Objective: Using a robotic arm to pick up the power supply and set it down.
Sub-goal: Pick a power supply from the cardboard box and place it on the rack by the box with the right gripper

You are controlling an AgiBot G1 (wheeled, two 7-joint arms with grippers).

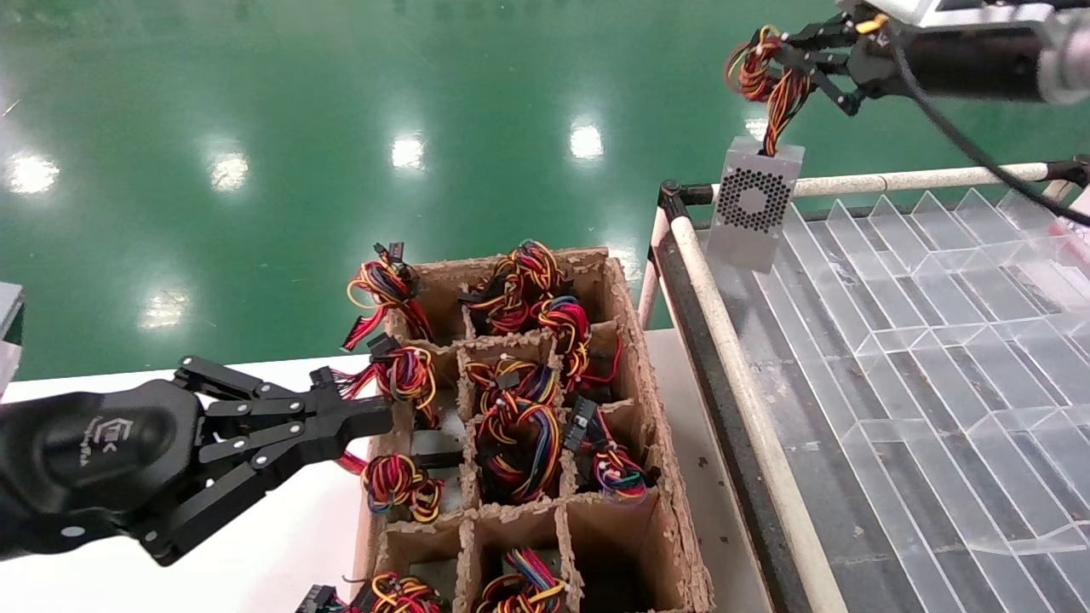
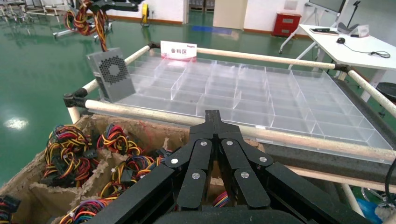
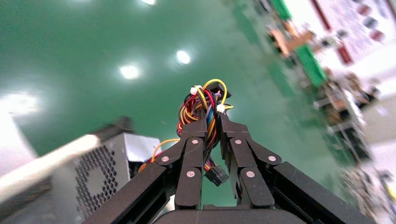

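Observation:
The power supply (image 1: 754, 204), a grey box with a perforated vent side, hangs tilted in the air over the far left corner of the clear tray, its lower edge close to the dividers. My right gripper (image 1: 779, 55), on the robotic arm (image 1: 979, 60), is shut on the power supply's red, yellow, orange and black wire bundle (image 1: 771, 85). In the right wrist view the wires pass between the gripper (image 3: 213, 116) fingers and the power supply (image 3: 98, 177) dangles below. The left wrist view shows the power supply (image 2: 112, 74) far off. My left gripper (image 1: 383, 417) (image 2: 213, 114) is shut and empty beside the cardboard box.
A cardboard box (image 1: 634, 340) with divided cells holds several similar units with coloured wire bundles. To its right a pipe-framed rack (image 1: 741, 375) carries a clear divided tray (image 1: 937, 340). A white table (image 1: 281, 528) lies under my left arm. A small sign (image 2: 178, 50) stands at the rack's far edge.

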